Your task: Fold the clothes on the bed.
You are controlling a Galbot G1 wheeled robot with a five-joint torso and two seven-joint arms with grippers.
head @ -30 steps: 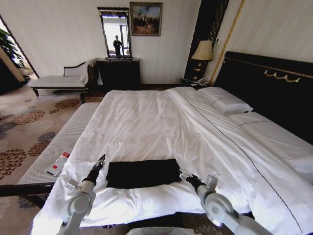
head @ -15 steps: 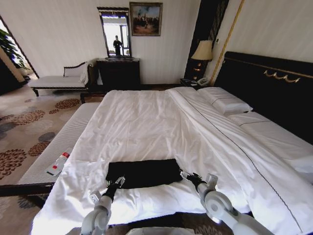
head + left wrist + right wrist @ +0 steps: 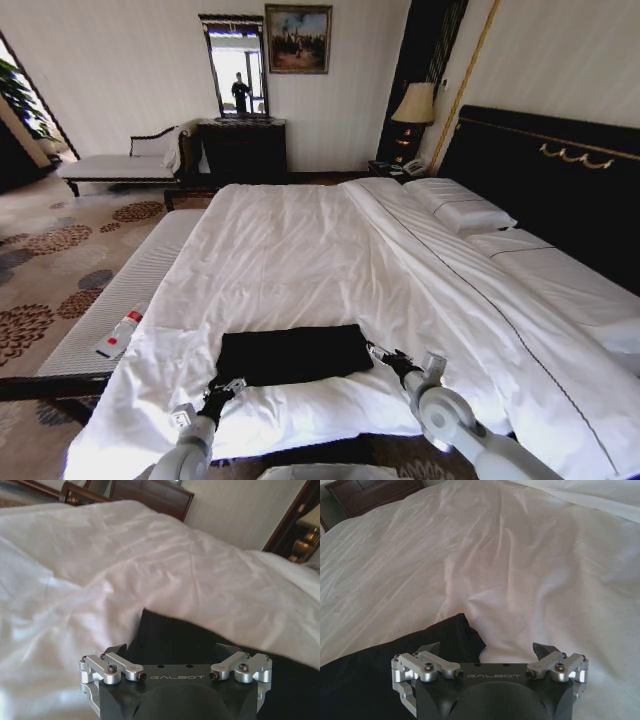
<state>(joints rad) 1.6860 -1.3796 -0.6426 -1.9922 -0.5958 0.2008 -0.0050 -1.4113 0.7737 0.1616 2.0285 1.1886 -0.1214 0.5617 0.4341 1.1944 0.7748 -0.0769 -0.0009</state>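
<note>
At the near edge of the bed [image 3: 300,250], my left gripper [image 3: 222,390] and right gripper [image 3: 383,359] spread wide, flanking the folded black T-shirt [image 3: 292,353].

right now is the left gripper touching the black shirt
Cannot tell. In the head view the left gripper meets the black shirt's near edge; the left wrist view shows open jaws over it, no plain contact or gap.

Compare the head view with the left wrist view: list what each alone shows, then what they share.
Head view alone: the right gripper at the T-shirt's right end, the pillows and headboard.
Left wrist view alone: the left gripper's open fingers up close over the shirt's edge.
Both: the left gripper, black T-shirt and white bed.
</note>
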